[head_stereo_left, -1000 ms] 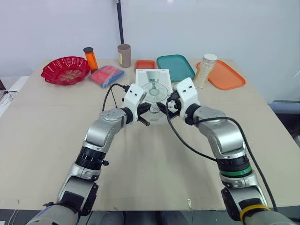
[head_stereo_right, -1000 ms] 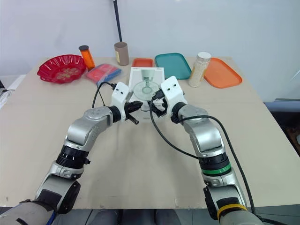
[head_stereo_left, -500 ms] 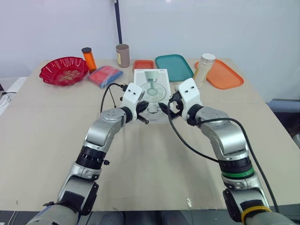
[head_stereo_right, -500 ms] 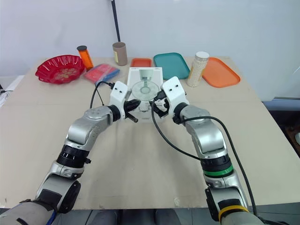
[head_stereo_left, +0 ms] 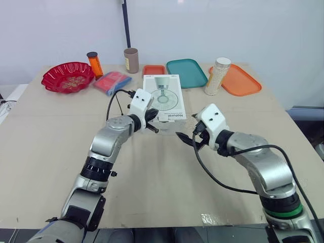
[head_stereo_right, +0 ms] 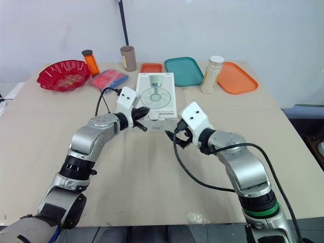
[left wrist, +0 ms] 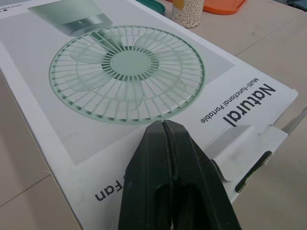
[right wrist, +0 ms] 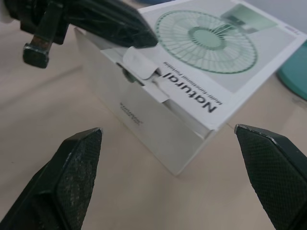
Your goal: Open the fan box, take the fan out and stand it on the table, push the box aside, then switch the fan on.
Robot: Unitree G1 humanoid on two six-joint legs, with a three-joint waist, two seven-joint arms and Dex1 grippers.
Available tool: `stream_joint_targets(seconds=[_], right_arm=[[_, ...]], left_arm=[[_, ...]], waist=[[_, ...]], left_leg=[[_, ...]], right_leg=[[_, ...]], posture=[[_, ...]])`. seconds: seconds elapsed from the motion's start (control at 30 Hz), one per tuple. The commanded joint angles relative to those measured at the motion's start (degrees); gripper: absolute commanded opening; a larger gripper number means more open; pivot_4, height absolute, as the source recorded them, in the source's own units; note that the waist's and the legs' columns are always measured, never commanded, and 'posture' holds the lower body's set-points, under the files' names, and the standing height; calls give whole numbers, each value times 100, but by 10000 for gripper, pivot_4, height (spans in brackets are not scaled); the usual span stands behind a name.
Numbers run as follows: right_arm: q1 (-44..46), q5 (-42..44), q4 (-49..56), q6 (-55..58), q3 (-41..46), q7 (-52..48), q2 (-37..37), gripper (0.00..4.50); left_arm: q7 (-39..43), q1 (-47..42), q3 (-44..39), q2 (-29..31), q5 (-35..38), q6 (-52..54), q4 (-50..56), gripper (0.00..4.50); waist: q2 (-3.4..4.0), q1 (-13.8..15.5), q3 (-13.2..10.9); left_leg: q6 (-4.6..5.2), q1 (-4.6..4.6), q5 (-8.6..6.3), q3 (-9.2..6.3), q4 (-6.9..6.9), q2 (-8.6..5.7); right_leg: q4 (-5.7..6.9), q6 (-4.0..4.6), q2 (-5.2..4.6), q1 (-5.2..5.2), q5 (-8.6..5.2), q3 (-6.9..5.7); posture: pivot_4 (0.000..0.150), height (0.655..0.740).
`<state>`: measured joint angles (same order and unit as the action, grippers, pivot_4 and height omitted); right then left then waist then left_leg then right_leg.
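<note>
The white fan box [head_stereo_left: 164, 96] lies flat on the table with a green fan pictured on its lid. At its near end a tab flap [left wrist: 249, 148] with a hang hole sticks out. My left gripper [head_stereo_left: 150, 118] is shut, its fingertips [left wrist: 164, 127] resting on the lid by the near left corner. The right wrist view shows those black fingers [right wrist: 96, 19] above the flap [right wrist: 139, 62]. My right gripper [head_stereo_left: 188, 137] hovers over the table just in front of the box's near right corner, open wide, with nothing between its fingers [right wrist: 76, 167].
Along the far edge stand a red bowl [head_stereo_left: 68, 76], an orange bottle [head_stereo_left: 93, 63], a brown cup [head_stereo_left: 131, 59], a pink packet [head_stereo_left: 114, 81], a small orange tray [head_stereo_left: 154, 69], a teal tray [head_stereo_left: 186, 72], a bead jar [head_stereo_left: 216, 76] and an orange tray [head_stereo_left: 242, 81].
My right gripper has drawn back from the box's near end, toward me and to the right. The left gripper has stayed on the box.
</note>
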<state>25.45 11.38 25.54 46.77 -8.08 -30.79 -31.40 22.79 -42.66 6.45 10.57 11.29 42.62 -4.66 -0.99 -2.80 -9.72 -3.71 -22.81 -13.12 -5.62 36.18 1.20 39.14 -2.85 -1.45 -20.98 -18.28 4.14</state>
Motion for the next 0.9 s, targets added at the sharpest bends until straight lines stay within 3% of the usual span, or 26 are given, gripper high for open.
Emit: stream_joint_targets(seconds=[0.03, 0.23, 0.67, 0.9], right_arm=[[141, -105, -127, -297, -74, 2, 59, 45000], [135, -54, -425, -313, -276, -119, 221, 45000], [-718, 486, 601, -46, -387, -988, -517, 45000], [-528, 524, 108, 269, 71, -428, -125, 45000]], left_arm=[[-109, 124, -132, 144, -50, 264, 24, 820], [-160, 175, -141, 149, -77, 324, 93, 820], [-195, 105, -158, 94, -11, 391, 103, 820], [-158, 127, -158, 165, -17, 430, 161, 820]], waist=[[0, 3, 0], [0, 3, 0], [0, 5, 0], [-2, 6, -1]], left_leg=[[-1, 0, 0, 0, 0, -1], [-1, 0, 1, -1, -1, 1], [-1, -1, 0, -1, 0, 0], [-1, -1, 0, -1, 0, 0]], right_leg=[[0, 0, -1, 0, 0, 0], [0, 0, 0, 0, 0, 0], [-1, -1, 0, 1, -1, -1], [-2, -1, 0, 1, -1, -1]], posture=[[1500, 7400], [1500, 7400], [1500, 7400], [1500, 7400]])
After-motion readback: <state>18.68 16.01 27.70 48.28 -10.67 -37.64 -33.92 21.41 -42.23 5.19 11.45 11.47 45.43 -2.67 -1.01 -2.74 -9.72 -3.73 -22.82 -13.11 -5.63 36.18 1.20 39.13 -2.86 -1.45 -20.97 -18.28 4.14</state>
